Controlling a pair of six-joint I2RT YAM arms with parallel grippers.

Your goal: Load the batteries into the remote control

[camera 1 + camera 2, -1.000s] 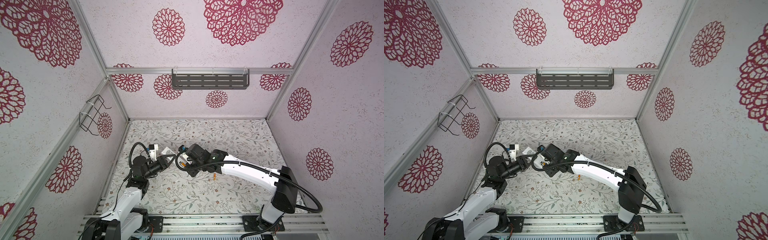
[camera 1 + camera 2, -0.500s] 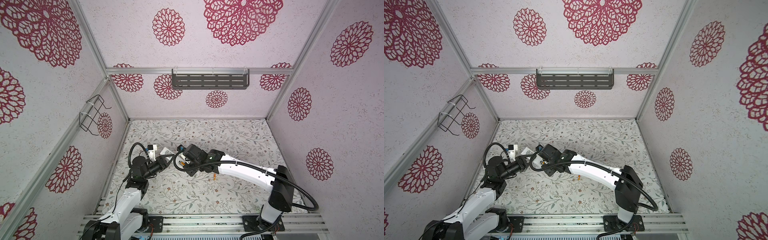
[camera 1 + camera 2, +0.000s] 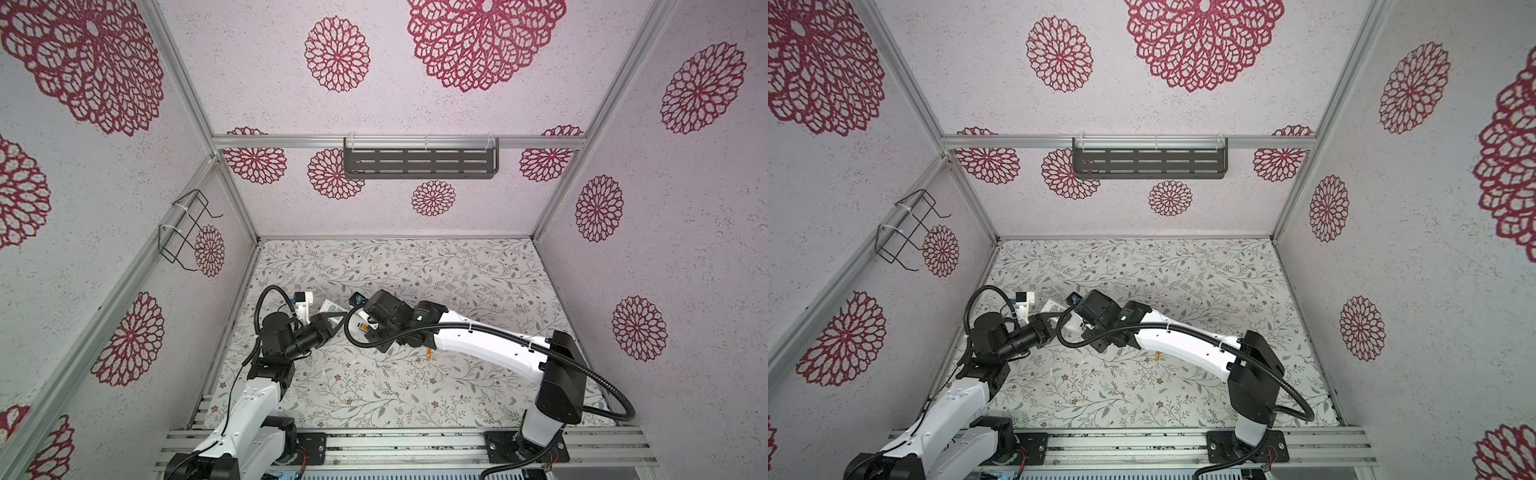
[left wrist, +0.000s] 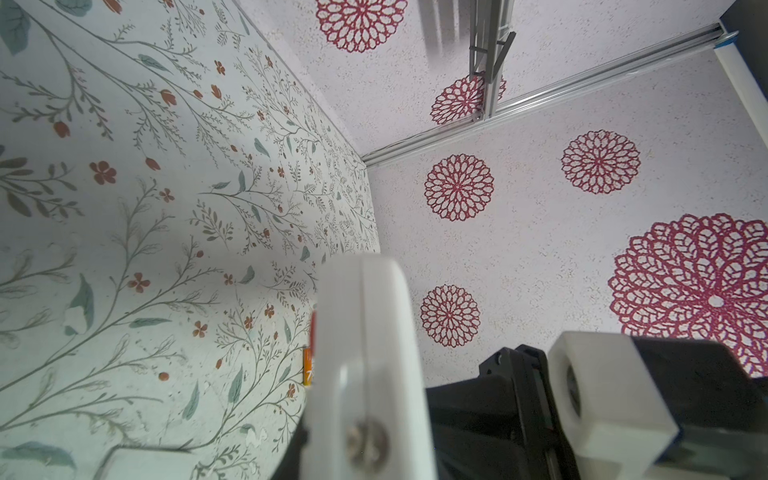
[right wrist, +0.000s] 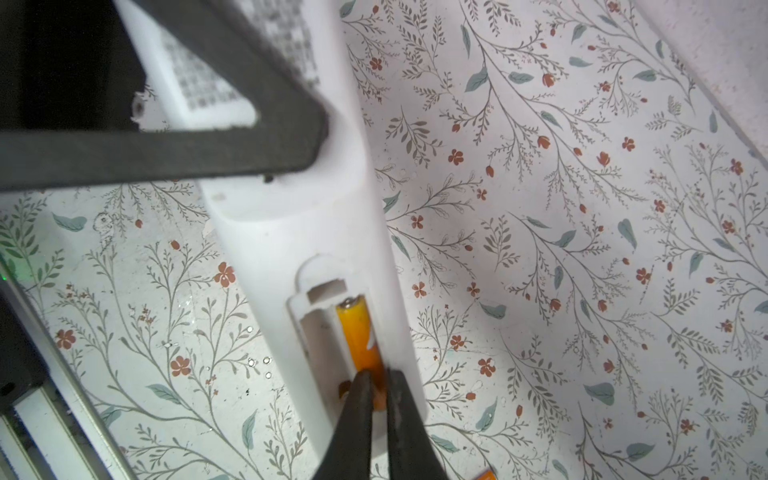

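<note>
Our right claw (image 5: 377, 384) was pinched on the end of the first battery (image 5: 357, 332), seated in the remote (image 5: 291, 232), which our left claw (image 3: 332, 321) clamped. The neighbouring slot was empty, and the second battery (image 3: 428, 354) lay on the surface (image 5: 582, 249). Only the right wrist view showed the slots.

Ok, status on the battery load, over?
Left gripper shut on remote control. Right gripper shut, tips on first battery in the remote. Second battery loose on table. Nothing blocking.

battery (image 5: 357, 336) — inside the remote (image 5: 291, 232)
</note>
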